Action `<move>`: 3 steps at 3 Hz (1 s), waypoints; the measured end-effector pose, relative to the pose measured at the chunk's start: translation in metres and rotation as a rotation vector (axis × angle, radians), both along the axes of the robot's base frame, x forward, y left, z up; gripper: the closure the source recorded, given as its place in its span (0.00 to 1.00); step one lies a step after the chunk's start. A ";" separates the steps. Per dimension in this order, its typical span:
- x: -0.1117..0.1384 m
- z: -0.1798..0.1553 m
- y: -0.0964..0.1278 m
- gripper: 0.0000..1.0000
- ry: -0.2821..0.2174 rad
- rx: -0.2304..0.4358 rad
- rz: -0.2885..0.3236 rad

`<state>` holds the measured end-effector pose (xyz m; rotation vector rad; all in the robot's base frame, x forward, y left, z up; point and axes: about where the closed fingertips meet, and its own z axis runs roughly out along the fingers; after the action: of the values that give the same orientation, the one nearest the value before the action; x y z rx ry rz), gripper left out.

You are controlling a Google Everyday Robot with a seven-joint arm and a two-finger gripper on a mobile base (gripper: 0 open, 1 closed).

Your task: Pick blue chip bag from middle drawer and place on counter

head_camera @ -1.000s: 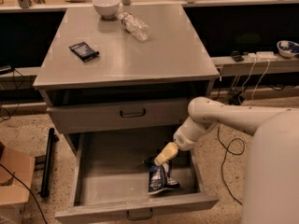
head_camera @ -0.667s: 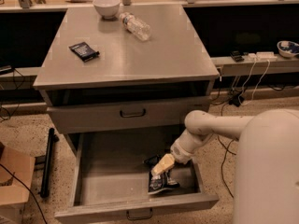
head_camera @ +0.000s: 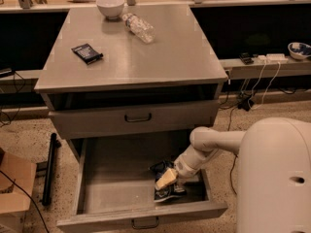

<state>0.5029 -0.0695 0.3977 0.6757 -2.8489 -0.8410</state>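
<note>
The middle drawer [head_camera: 116, 178] is pulled open below the counter [head_camera: 146, 57]. The blue chip bag [head_camera: 167, 192] lies crumpled on the drawer floor near the front right corner. My gripper [head_camera: 165, 179] reaches down into the drawer from the right and sits right on top of the bag, covering its upper part. The white arm stretches in from the robot body at the lower right.
On the counter lie a flat black packet [head_camera: 87, 53], a clear plastic bottle [head_camera: 139, 27] and a white bowl [head_camera: 111, 7]. The upper drawer [head_camera: 136, 117] is closed. A cardboard box [head_camera: 14, 188] and a black bar [head_camera: 48, 169] stand left of the cabinet.
My gripper has moved down and left into the drawer, from above the bag onto it.
</note>
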 end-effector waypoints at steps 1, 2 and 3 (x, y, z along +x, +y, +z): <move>-0.001 -0.014 0.008 0.39 0.009 0.019 -0.025; -0.001 -0.010 0.013 0.70 -0.010 0.028 -0.034; 0.011 0.020 0.016 0.93 -0.078 0.033 -0.017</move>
<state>0.5141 -0.0533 0.4176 0.7044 -2.9199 -0.8848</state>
